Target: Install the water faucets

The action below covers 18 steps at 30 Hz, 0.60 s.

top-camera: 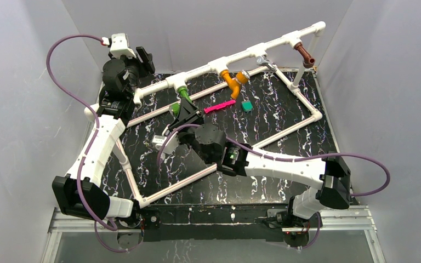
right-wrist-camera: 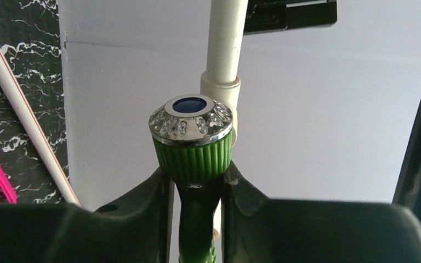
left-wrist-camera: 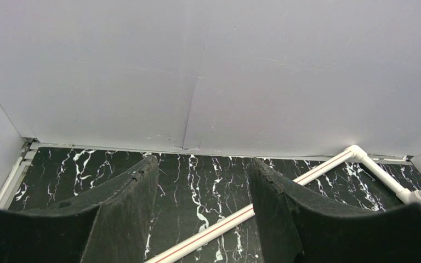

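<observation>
Starting at the bottom edge of the top view, a metal rail (top-camera: 214, 223) carries both arm bases, and beyond it lies the table (top-camera: 263, 186) — black with white marble veining — boxed in by plain pale walls (top-camera: 208, 27). A white pipe frame (top-camera: 317, 116) lies on the tabletop as a slanted rectangle, with a raised run crossing the upper part of the frame.

The right arm rises at lower right, folds at its elbow and stretches leftward to the frame's centre. Its right gripper (top-camera: 187, 112) is clamped on the green faucet (top-camera: 183, 94); in the wrist view the black fingers (right-wrist-camera: 159, 192) pinch the green neck just under the ribbed collar and chrome cap, with the white pipe behind it.

The left arm climbs along the left side, and the left gripper (top-camera: 144, 58) sits at upper left near the wall. Its jaws stand apart, holding nothing — only tabletop and pipe show between them.

Right of centre, a pink strip (top-camera: 219, 107) and a small green block (top-camera: 246, 105) lie loose. Farther up, the orange faucet (top-camera: 232, 81) hangs from the raised pipe, and the brown faucet (top-camera: 306, 55) sits at upper right.
</observation>
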Each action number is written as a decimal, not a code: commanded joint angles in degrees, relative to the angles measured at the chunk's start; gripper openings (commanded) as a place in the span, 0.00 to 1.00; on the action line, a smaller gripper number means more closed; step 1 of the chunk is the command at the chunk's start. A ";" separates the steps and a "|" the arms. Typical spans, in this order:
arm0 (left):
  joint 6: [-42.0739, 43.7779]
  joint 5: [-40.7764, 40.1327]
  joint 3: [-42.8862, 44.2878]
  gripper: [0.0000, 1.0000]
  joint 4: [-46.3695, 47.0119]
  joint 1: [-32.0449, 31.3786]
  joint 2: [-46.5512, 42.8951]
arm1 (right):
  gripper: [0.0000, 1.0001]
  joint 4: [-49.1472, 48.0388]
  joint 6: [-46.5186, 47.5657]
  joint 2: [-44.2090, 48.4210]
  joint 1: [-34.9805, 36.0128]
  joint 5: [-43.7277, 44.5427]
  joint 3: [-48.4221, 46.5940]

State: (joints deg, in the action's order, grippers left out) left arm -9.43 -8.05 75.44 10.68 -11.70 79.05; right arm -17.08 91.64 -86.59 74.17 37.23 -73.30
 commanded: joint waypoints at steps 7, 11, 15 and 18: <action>0.38 -0.21 -8.94 0.59 -17.88 -0.77 9.37 | 0.01 -20.33 -31.66 -2.89 0.41 5.75 -0.78; 0.37 -0.21 -8.98 0.59 -17.89 -0.78 9.38 | 0.01 -22.64 -50.09 -2.81 0.48 7.59 -1.30; 0.33 -0.12 -8.98 0.59 -17.89 -0.77 9.29 | 0.01 -22.12 -71.18 -1.01 0.49 7.56 -1.50; 0.31 -0.05 -8.98 0.59 -17.89 -0.72 9.31 | 0.01 -21.81 -87.97 0.41 0.45 7.84 -0.73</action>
State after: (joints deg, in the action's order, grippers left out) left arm -9.45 -8.05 75.46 10.50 -11.31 79.13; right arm -23.75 52.29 -86.50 75.72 45.52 -73.28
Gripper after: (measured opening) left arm 0.590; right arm 0.460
